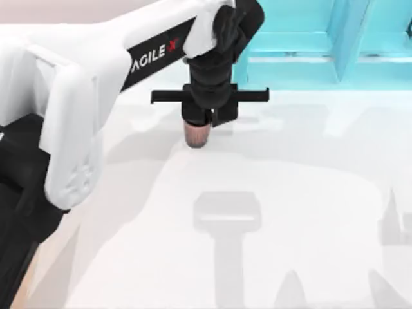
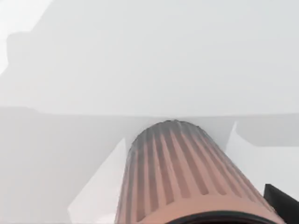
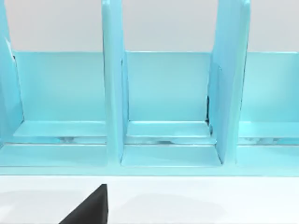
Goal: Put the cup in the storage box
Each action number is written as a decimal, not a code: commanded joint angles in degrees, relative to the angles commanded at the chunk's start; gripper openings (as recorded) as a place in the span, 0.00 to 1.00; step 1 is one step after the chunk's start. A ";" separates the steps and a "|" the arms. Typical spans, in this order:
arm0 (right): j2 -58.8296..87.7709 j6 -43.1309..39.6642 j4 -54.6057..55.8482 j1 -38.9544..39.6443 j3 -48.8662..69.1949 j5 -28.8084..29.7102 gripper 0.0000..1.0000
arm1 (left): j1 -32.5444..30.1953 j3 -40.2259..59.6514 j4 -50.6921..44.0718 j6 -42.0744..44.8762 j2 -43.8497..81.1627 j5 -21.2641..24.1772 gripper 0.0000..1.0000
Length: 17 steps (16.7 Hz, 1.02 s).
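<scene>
The cup [image 1: 197, 134], a reddish-brown ribbed tumbler, stands upright under my left gripper [image 1: 205, 119] at the back middle of the table. My left arm reaches in from the left and hangs straight over it. In the left wrist view the cup [image 2: 182, 177] is very close, with one dark finger [image 2: 281, 201] against its rim side. The gripper is shut on the cup. Whether the cup's base touches the table I cannot tell. The storage box is out of view. A dark part of my right gripper [image 3: 88, 210] faces the shelf unit.
A turquoise shelf unit [image 1: 322, 45] with upright dividers [image 3: 113, 88] stands along the back right edge, just behind the left gripper. The white table [image 1: 290, 193] stretches open in front of the cup and to its right.
</scene>
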 joint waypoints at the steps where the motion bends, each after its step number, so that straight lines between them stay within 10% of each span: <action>1: 0.00 0.00 0.00 0.00 0.00 0.00 1.00 | -0.22 -0.08 -0.04 0.06 -0.06 -0.02 0.00; 9: 0.00 0.00 0.00 0.00 0.00 0.00 1.00 | 7.99 -9.38 0.69 14.25 -14.05 5.12 0.00; 17: 0.00 0.00 0.00 0.00 0.00 0.00 1.00 | 34.57 -27.59 -6.00 37.43 -36.05 11.05 0.00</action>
